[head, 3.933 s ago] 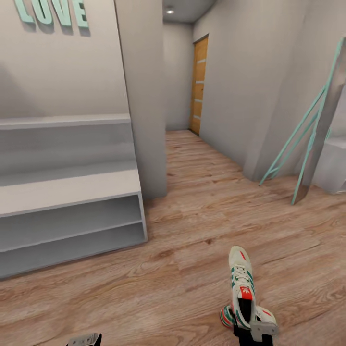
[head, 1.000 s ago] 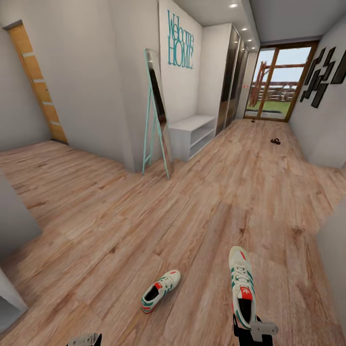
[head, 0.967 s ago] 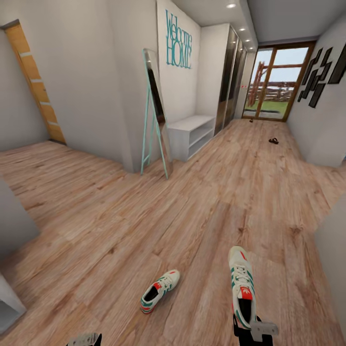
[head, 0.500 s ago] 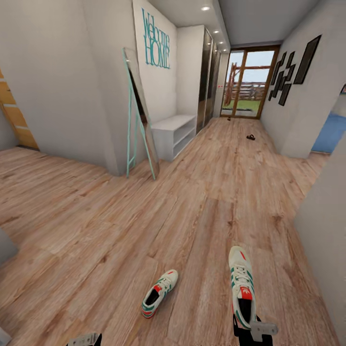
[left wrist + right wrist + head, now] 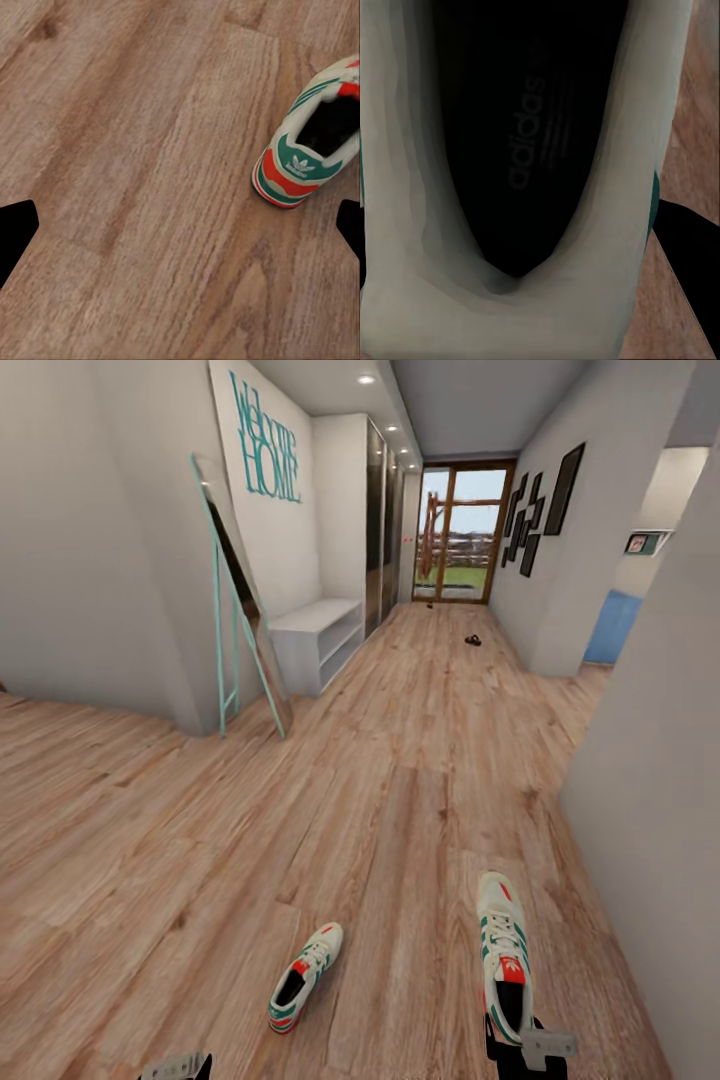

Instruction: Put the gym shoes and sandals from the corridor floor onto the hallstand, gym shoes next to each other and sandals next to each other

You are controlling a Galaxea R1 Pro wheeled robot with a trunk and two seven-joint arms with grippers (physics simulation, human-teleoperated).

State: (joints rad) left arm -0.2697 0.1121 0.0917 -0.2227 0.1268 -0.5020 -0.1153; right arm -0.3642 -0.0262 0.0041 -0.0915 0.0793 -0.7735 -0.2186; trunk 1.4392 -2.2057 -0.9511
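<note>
Head view takes in a long stretch of corridor floor (image 5: 400,760) running to a glass door (image 5: 462,535) at its far end, walled close on the right by a grey partition (image 5: 660,780) and opening wider toward the left, where a leaning mirror (image 5: 235,595) and a low white rack (image 5: 318,640) stand against the wall. The hallstand is that white rack, still some way off, so the robot is judged to be in transit with its load. The right hand (image 5: 520,1048) is clamped on one gym shoe (image 5: 503,955), held toe-forward above the boards; the right wrist view looks straight into its black inside. The grip takes the heel alone, so a sharp turn of the base could swing the long toe and work the shoe loose. The grey partition stands near that arm and could be clipped. The second gym shoe (image 5: 300,976) lies on the floor near the robot's end, left of the carried one; in the left wrist view the left hand (image 5: 180,225) hangs spread and empty above the boards just beside its heel. Rolling forward carelessly could nudge it. Two dark sandals (image 5: 472,641) lie well apart, far down the floor near the door.
</note>
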